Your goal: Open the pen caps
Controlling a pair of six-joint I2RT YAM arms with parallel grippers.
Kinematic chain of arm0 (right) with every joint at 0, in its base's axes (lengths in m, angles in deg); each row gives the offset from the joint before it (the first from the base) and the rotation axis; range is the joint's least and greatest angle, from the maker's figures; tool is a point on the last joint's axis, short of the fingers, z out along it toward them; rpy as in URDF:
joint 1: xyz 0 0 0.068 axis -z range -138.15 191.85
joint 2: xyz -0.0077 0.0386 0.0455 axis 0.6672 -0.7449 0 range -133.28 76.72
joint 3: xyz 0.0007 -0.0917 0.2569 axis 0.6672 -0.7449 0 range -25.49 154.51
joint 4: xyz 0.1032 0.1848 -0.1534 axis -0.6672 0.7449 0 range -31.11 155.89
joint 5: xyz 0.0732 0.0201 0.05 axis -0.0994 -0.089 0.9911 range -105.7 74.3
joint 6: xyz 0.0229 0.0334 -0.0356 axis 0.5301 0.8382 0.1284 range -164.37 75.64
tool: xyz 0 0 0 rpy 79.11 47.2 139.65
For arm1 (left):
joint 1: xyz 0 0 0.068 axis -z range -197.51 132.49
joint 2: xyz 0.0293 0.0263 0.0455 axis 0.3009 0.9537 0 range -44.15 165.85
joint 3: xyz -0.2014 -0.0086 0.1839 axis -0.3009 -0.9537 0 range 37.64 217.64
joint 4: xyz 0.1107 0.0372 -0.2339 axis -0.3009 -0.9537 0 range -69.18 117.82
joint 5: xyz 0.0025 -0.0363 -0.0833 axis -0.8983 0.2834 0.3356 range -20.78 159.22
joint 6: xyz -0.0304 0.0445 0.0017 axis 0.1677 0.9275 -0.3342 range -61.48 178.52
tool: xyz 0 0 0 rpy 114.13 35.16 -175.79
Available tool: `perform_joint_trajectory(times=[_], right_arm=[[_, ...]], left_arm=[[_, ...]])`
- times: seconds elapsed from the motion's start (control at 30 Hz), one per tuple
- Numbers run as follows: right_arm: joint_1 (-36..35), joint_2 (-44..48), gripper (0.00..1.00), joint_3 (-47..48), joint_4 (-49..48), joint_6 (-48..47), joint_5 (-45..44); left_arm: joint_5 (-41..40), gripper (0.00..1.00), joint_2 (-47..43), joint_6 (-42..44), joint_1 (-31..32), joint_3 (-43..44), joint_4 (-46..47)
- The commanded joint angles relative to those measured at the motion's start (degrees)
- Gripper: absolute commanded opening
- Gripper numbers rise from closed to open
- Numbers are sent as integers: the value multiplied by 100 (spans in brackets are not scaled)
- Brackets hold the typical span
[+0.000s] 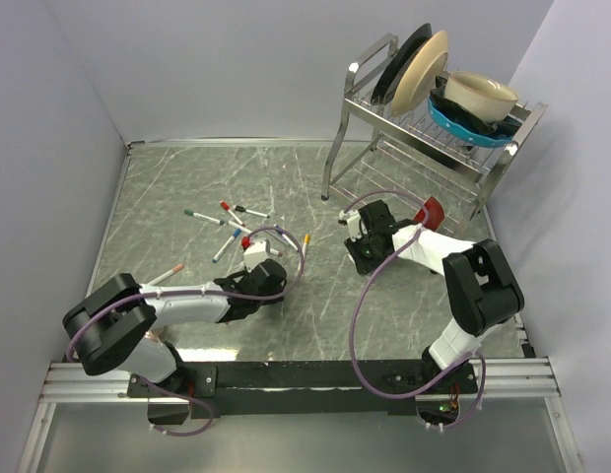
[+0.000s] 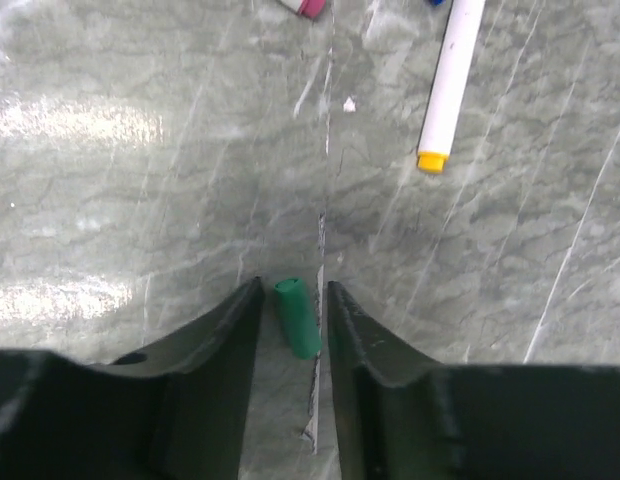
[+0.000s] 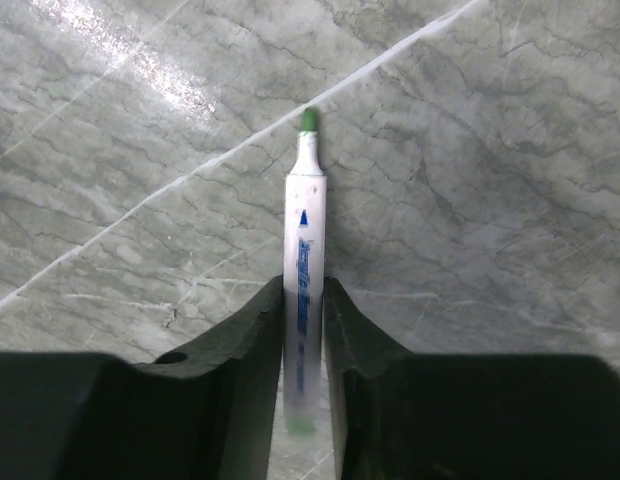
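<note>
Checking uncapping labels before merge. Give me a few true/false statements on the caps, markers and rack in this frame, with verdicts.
1. A loose green cap sits between the left jaws, off any marker. True.
2. The marker between the right jaws has its cap on. False: the marker is uncapped, with its green tip bare.
3. A dish rack stands at the table's far right corner. True.
4. The rack is empty. False: it holds plates standing on edge and a cream bowl.
</note>
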Motion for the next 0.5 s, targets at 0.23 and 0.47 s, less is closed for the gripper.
perform_joint_trajectory(times=[0.23,0.47], right_arm=[[55,-97,37,273,117,27,48],[55,201,45,282,143,-69,39]], left_arm=[[-381,49,-12,111,-2,188,-605],[-460,61,-644,-3,7,92,-763]])
